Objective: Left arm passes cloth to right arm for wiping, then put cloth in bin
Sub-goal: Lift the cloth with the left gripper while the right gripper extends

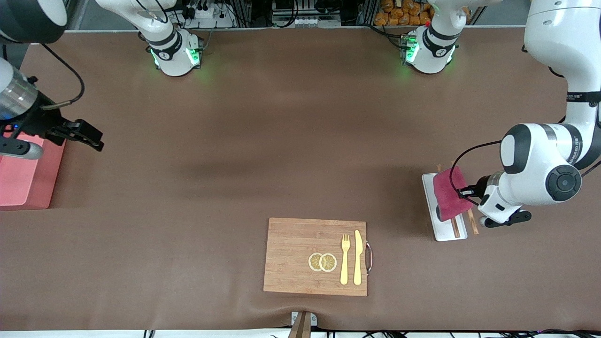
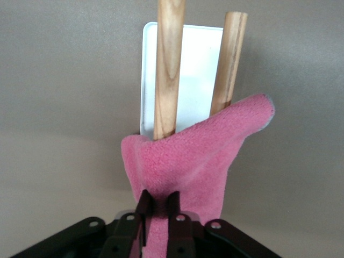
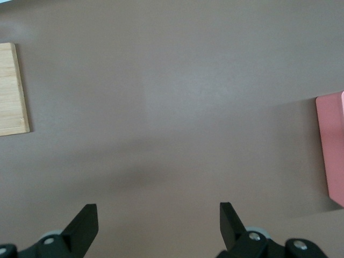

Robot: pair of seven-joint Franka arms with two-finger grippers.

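Right gripper [image 1: 87, 136] hangs over the desk's edge at the right arm's end, just beside the bin [image 1: 28, 176], jaws spread wide and empty; this arm is moving. In the right wrist view its fingers [image 3: 83, 226] stand well apart over bare brown mat, with one wall of the bin [image 3: 333, 145] and a corner of the wooden board [image 3: 13, 91] showing at the rims.

Bin: salmon-pink box on the desk's edge at the right arm's end, partly under the right arm's wrist.

Wooden board [image 1: 300, 253] lies at the desk's edge nearest the front camera, about midway along. On it: two lemon slices [image 1: 322, 262], touching, then a yellow fork [image 1: 345, 258] and a yellow knife [image 1: 358, 257] side by side, near the board's metal handle [image 1: 369, 257].

White tray [image 1: 443, 230] sits toward the left arm's end of the desk. Two wooden sticks [image 2: 169, 70] run lengthwise above it. The cloth [image 1: 450, 195] drapes over sticks and tray, covering most of them.

Left gripper [image 2: 157, 207] is at the cloth's [image 2: 188, 161] edge, jaws pinching a fold of it. The sticks run directly under the cloth at the grip.
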